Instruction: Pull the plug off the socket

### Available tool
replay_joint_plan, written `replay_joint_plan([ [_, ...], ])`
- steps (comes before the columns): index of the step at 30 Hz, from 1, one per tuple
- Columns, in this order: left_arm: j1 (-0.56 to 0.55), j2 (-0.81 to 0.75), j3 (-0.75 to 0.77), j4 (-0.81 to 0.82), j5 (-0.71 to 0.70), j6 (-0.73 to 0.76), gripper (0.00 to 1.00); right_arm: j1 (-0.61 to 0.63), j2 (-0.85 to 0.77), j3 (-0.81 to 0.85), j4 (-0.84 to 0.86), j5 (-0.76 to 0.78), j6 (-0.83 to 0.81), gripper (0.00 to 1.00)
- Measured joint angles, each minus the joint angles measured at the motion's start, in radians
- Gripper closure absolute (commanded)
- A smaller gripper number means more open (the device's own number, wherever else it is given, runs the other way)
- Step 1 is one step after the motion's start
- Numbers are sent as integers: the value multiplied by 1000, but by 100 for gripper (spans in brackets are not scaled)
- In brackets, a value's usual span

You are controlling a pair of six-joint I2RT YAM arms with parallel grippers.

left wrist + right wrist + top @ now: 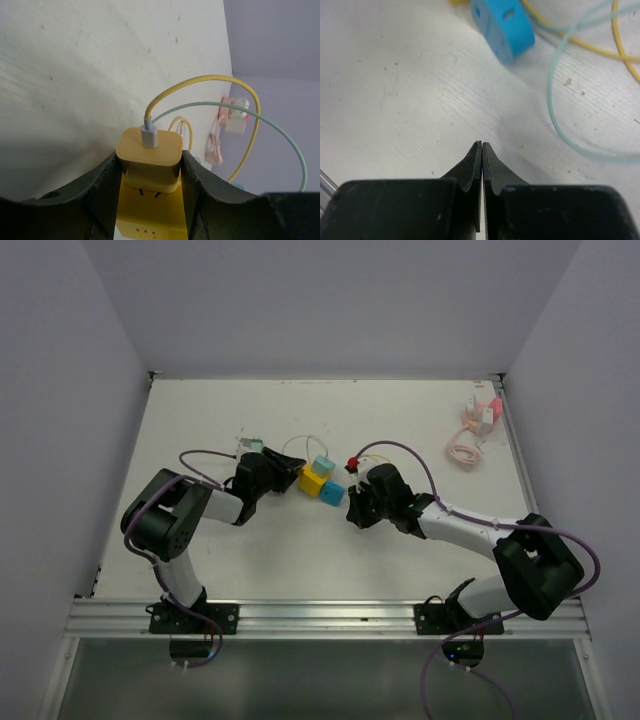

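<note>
Mid-table, left hand (149,172) grips yellow plug (150,149) — right hand (482,150) (empty) clenched.

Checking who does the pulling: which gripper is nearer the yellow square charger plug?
Left gripper. Its fingers clamp the yellow square charger plug; the right gripper sits shut over the table near a blue plastic cube.

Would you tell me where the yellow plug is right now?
Centre of the left wrist view: the yellow plug sits in the left gripper, just above the yellow socket.
</note>
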Motion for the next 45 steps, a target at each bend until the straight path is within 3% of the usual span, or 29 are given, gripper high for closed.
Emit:
replay_joint_plan([
  [7, 29, 27, 45, 5, -47, 30, 100, 0, -1, -9, -38, -1, 0, 100],
  [9, 27, 32, 49, 6, -32, 40, 100, 0, -6, -10, -40, -2, 1, 92],
  [12, 26, 32, 48, 6, -11, 50, 100, 0, -25, -10, -40, -2, 10, 65],
  [13, 25, 31, 44, 9, -4, 52, 100, 0, -34, -10, -38, -2, 16, 51],
  [14, 24, 29, 37, 12, 3, 53, 100, 0, -42, -10, -35, -2, 26, 45],
  [22, 19, -1, 9, -18, 79, 79, 100, 0, -35, 55, -2, -19, 25, 14],
  [25, 13, -8, 2, -19, 96, 80, 100, 0, 8, 100, 32, -24, 19, 7],
  [30, -5, -14, -3, -27, 117, 88, 100, 3, 94, 170, 60, -26, 6, 1],
  [36, -17, -16, 2, -42, 133, 95, 100, 8, 175, 227, 72, -19, -21, 1],
  [42, -19, -16, 6, -53, 142, 95, 100, 11, 228, 238, 89, -11, -38, 2],
  [45, -19, -16, 8, -57, 142, 95, 100, 11, 232, 238, 97, 2, -47, 8],
])
